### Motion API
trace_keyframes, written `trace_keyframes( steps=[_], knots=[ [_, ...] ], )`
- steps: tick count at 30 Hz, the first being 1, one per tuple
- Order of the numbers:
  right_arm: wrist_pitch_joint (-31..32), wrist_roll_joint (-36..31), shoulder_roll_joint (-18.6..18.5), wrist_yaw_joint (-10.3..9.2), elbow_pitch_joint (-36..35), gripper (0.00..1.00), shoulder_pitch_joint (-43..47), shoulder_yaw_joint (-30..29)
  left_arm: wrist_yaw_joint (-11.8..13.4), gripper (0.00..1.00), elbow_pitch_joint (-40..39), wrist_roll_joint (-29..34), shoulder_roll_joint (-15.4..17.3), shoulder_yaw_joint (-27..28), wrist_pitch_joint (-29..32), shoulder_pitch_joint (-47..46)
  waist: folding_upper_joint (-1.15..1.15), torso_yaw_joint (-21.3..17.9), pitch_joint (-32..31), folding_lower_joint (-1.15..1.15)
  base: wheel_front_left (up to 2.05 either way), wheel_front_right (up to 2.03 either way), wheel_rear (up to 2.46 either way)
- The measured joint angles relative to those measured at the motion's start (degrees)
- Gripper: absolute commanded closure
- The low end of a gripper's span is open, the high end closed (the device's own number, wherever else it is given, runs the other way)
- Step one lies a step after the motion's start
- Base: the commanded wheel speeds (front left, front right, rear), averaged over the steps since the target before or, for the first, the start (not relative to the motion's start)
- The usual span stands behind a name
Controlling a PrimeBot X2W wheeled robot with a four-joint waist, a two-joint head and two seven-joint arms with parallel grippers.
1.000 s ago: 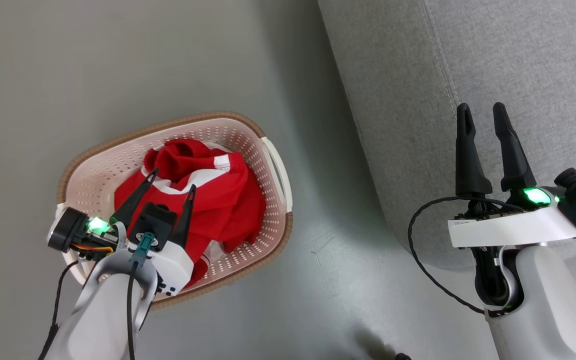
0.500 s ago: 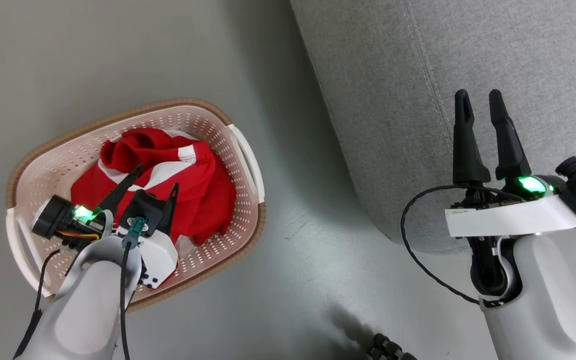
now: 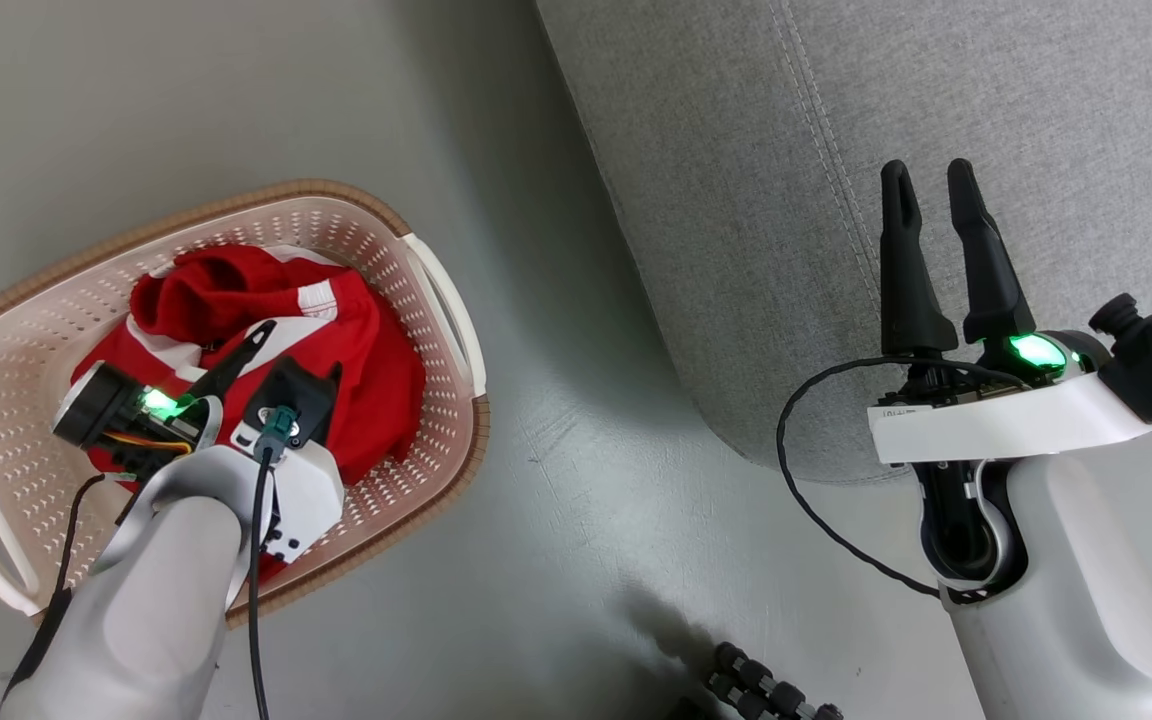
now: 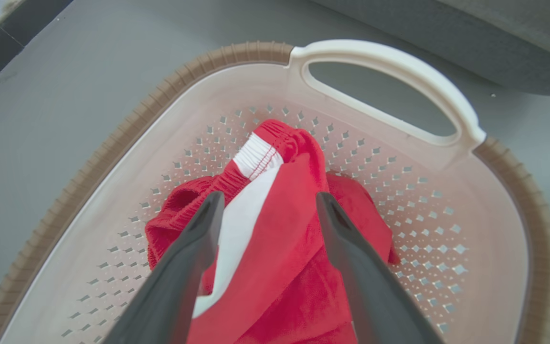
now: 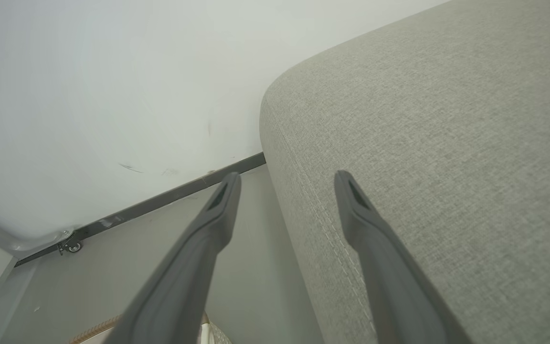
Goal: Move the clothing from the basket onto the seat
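I read my left gripper (image 3: 298,350) as spread open, with the red clothing (image 3: 376,370) bunched in the cream basket (image 3: 236,195) just beneath its fingertips, and my right gripper (image 3: 928,170) as open, empty, above the edge of the grey seat (image 3: 936,80).

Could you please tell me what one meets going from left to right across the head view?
basket, holding the clothing, with the left gripper over it → bare floor → seat, with the right gripper showing in front of it
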Motion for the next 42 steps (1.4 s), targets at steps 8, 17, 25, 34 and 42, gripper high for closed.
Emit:
trace_keyframes(
  steps=[8, 17, 25, 34, 42],
  knots=[
    [0.0, 0.79, 0.02, 0.0, 0.1, 0.0, -0.96, 0.57, 0.09, 0.0, 1.79, 1.65, 1.07, -0.44, 2.81, -2.29, 0.0, -1.09, 1.11, 0.0, 0.0, 0.0, 0.0],
    [0.0, 1.09, 0.02, 0.0, 0.4, 0.0, -1.57, 0.75, 1.25, 0.0, 3.82, 3.79, 1.42, -1.57, 6.36, -3.31, 0.0, -1.47, 1.39, 0.0, 0.0, 0.0, 0.0],
    [-0.01, 1.09, 0.03, 0.0, 0.51, 0.0, -1.71, 0.96, 1.26, 1.0, 5.08, 4.32, 0.24, -2.89, 8.1, -4.1, 0.0, -1.57, 1.34, 0.0, 0.0, 0.0, 0.0],
    [-0.03, 1.09, 0.03, 0.0, 0.71, 0.0, -1.97, 0.49, 1.29, 1.0, 5.31, 4.32, 0.22, -3.11, 6.87, -4.44, 0.0, -1.31, 0.91, 0.0, 0.0, 0.0, 0.0],
    [-0.08, 0.31, 0.02, 0.0, 0.85, 0.0, -3.2, 0.54, 3.22, 1.0, 4.37, 4.49, 0.3, -3.08, 4.17, -4.41, 0.0, -0.4, -0.1, 0.0, 0.0, 0.0, 0.0]
  ],
)
